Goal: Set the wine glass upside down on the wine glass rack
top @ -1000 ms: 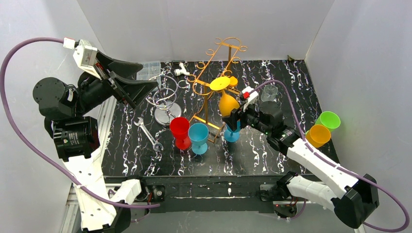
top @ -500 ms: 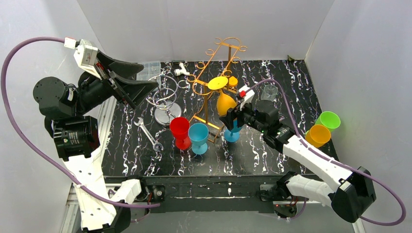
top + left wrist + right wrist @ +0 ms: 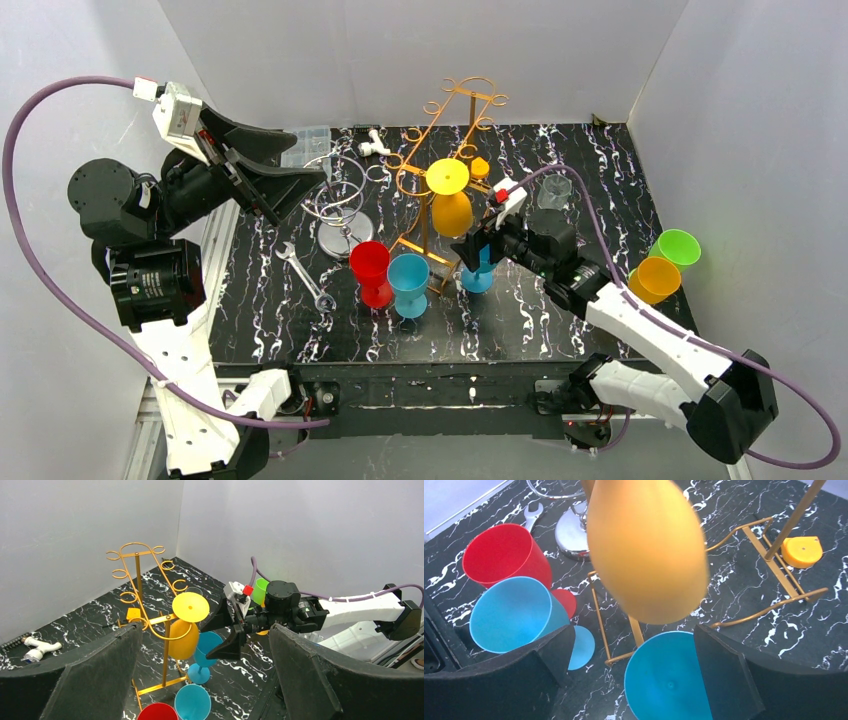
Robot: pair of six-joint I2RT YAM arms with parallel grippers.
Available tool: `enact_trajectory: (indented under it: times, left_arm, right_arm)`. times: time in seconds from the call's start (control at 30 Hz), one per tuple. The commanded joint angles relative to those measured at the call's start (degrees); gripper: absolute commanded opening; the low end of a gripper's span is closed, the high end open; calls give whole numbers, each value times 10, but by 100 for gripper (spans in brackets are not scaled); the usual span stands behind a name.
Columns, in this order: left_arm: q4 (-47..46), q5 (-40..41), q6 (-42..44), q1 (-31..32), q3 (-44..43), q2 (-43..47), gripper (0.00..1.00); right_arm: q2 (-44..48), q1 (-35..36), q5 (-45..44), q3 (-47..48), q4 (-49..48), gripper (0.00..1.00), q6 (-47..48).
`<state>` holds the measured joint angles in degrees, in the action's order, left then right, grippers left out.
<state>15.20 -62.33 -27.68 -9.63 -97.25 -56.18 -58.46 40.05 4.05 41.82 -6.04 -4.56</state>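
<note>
Spread wide, my right claw [image 3: 633,635] flanks the yellow plastic wine glass [image 3: 646,550] hanging inverted on the gold wire rack [image 3: 138,580]; placing looks done, retreat straight next.

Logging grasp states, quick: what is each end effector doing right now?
Left end effector: open, holding nothing.
Right end effector: open, holding nothing; yellow wine glass hangs inverted on the rack.

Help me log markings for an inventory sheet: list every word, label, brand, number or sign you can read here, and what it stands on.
None: no text can be read in any view.
yellow wine glass, gold rack, red cup: plain, no print shows.
small orange object: only a dot, no lettering to be made out.
</note>
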Motion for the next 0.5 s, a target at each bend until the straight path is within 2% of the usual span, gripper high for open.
enact_trajectory:
  times: [0.0,0.13,0.37,0.47]
  left_arm:
    - [-18,-8,-1,0,-8,6,98]
    - [-21,-9,0,0,-2,10,98]
    - [-13,-10,7,0,3,13,98]
    - [-13,-11,12,0,13,17,98]
  right_arm:
    - [31,2,-25,42,18,98,2]
    - [48,2,-56,68,58,98,5]
    - [59,2,-169,113,196,98,-21]
    - [69,2,-182,115,253,98,-42]
